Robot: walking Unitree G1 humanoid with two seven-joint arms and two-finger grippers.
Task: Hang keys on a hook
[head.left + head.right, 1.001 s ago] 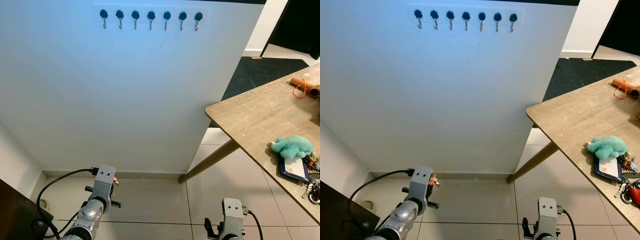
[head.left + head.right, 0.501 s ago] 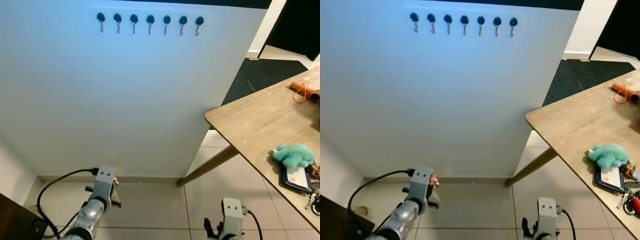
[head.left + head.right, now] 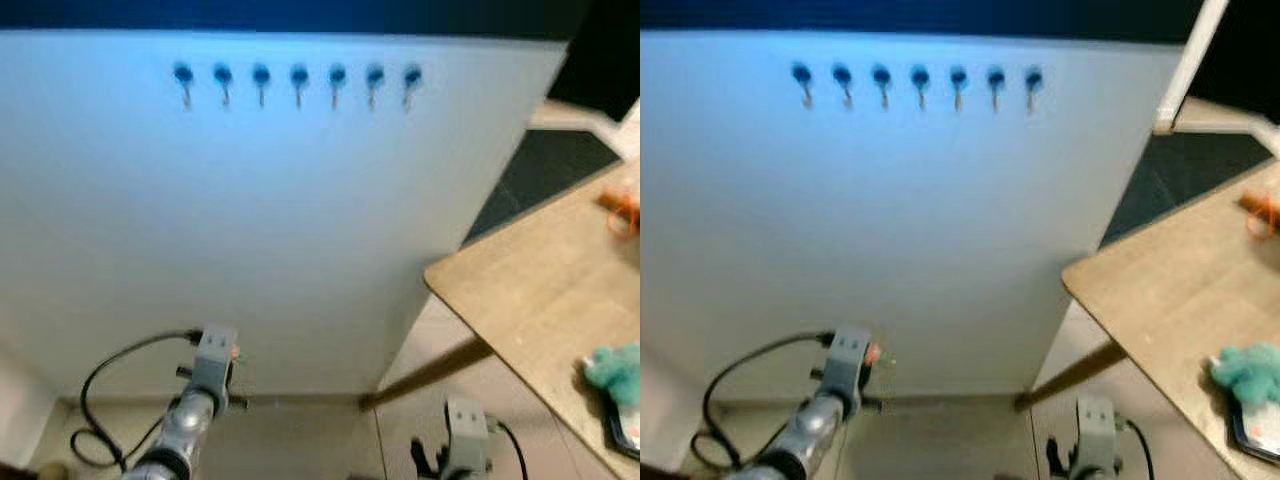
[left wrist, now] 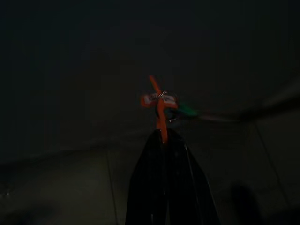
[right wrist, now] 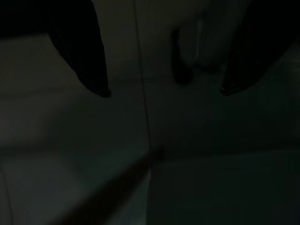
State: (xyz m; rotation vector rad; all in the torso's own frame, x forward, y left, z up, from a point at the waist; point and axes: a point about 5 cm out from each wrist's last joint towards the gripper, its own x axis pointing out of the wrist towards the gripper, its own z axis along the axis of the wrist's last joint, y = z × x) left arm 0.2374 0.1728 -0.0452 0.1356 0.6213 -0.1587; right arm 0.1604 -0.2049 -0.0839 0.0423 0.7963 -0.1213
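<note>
**Keys pinched low, hooks high on the white wall**

Low at the left of the blurred head views, the left gripper (image 4: pixel 165 140) is held out in front of the white wall (image 3: pixel 280 220), near its base. In the dark left wrist view its two black fingers (image 4: pixel 150 187) are pressed together on an orange strap, and the keys (image 4: pixel 161 101), with their orange tag and ring, stick out just past the fingertips. From the head camera they show as a small orange-red speck (image 3: pixel 873 353) beside the wrist. A black cable (image 3: pixel 110 385) loops away from that arm.

High above, a row of seven hooks (image 3: pixel 298 84) with dark round heads runs across the top of the wall, well apart from the keys.

Further right, the right arm (image 3: pixel 466 450) hangs low over the tiled floor (image 3: pixel 940 450); in its wrist view the right gripper (image 5: pixel 164 91) has its fingers spread wide.

At the far right stands a wooden counter (image 3: pixel 520 300) on a slanted leg. A teal plush toy (image 3: pixel 1250 368) lies on it near the edge, and a blurred orange item (image 3: pixel 622 212) lies farther back.
</note>
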